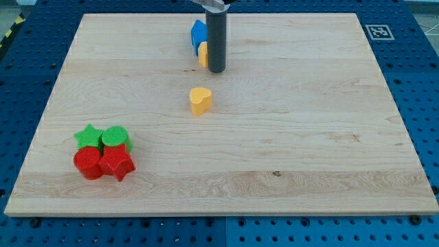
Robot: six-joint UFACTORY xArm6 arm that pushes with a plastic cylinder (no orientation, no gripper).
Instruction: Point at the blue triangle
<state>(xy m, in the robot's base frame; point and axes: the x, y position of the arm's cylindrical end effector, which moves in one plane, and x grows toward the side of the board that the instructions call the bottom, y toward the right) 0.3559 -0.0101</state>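
— Up near the top centre of the frame, my tip (216,70) sits on the bench (309,137), right beside the blue block (197,32); its triangle shape isn't clear.

— Anything else close by?

— A yellow block (203,53) peeks out at the rod's left; a yellow heart (199,100) lies below. Green and red blocks cluster lower left.

— Pincer?

— None shows; it's a bare rod holding nothing.

No readable words, numbers or brand names appear anywhere. The only sign is a small square black-and-white marker (376,31), a coded pattern like a fiducial tag, printed on a white patch at the upper right corner of the wooden board (309,137). Its pattern is too small to decode.
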